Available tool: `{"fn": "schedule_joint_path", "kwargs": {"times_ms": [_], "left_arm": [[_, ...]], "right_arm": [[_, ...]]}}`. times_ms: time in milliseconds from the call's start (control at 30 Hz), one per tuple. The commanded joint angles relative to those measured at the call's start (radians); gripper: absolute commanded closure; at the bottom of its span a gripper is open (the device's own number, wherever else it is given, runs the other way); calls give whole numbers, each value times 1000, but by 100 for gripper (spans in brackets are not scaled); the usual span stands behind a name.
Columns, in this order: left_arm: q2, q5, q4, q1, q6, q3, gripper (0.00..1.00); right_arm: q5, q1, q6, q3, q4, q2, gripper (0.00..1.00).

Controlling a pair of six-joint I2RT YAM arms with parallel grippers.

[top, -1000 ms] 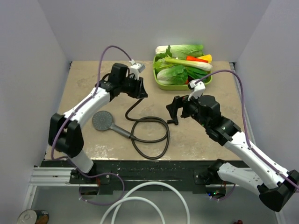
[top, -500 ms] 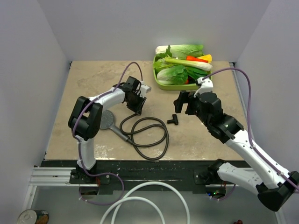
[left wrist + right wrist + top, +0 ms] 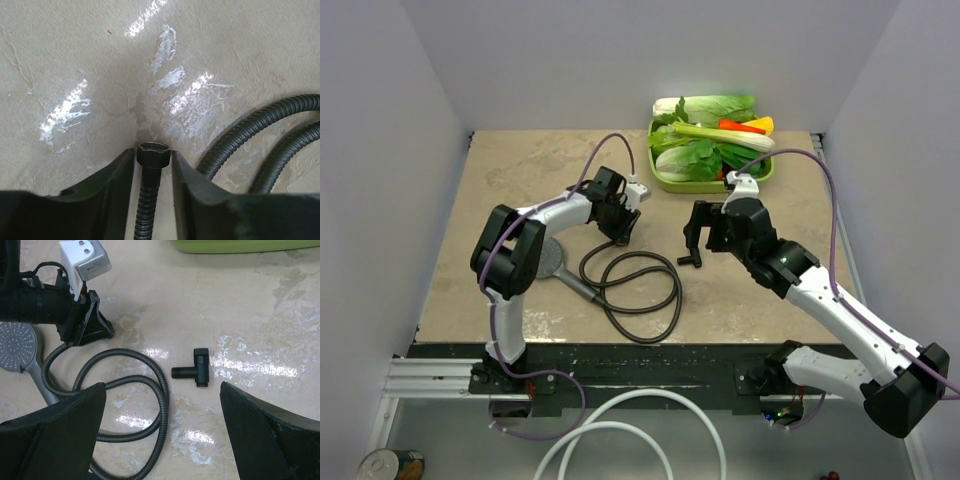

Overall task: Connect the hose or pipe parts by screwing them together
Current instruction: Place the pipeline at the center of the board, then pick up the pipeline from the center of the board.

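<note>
**Step in hand:** getting hold of the two parts to be joined. No threading has begun.

**Left hand** (image 3: pixel 619 232): low over the desk (image 3: pixel 510 170), centre-left. In its wrist view the fingers flank the hexagonal end nut (image 3: pixel 154 153) of the long thin black ribbed hose (image 3: pixel 665 295), very close on both sides. I cannot tell whether they pinch it or only stand beside it. The nut points toward the far side and lies at or just above the desk surface.

**Hose:** the rest lies in loops on the desk, near of the left hand. Its other end runs to the handle of the dark grey hand shower head with the round disc face (image 3: pixel 19 346), on the left and partly under the left arm. It looks already joined there, but this is not confirmed.

**Right hand** (image 3: pixel 705 232): released, fingers spread wide and holding nothing. It hovers above the small black T-shaped fitting (image 3: pixel 196 369), which lies flat on the desk between the hose loops and the light green vegetable tray (image 3: pixel 240 246), touching neither.

**Next move calls for:**
- Right hand comes straight down and clamps across the fitting's body, leaving one port free.
- Left hand needs a firm grip just behind the nut.
- Nut and port are brought in line before any turning, since a tilted start is likely to cross-thread.
</note>
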Motion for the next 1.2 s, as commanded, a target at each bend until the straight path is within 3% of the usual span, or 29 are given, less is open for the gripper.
{"fn": "schedule_joint_path", "kwargs": {"times_ms": [0, 33, 67, 133, 200, 533, 900, 1167], "left_arm": [[-65, -10, 54, -15, 46, -11, 50], [-75, -11, 57, -17, 51, -12, 34], [-94, -14, 49, -17, 54, -12, 25], [-115, -16, 39, -17, 59, -14, 12], [-157, -8, 26, -17, 68, -23, 8], [-224, -117, 52, -17, 85, -103, 14], [-114, -264, 112, -15, 91, -68, 26], [-76, -264, 127, -15, 103, -48, 35]], "right_arm": [[16, -6, 16, -20, 41, -29, 1], [16, -5, 15, -23, 43, -30, 1], [19, -6, 16, -28, 46, -29, 1], [16, -5, 22, -45, 58, -26, 1], [18, -6, 28, -58, 63, -21, 1], [19, -14, 35, -60, 70, 7, 2], [10, -14, 39, -91, 95, -12, 2], [-1, -14, 41, -88, 101, -15, 3]]}}
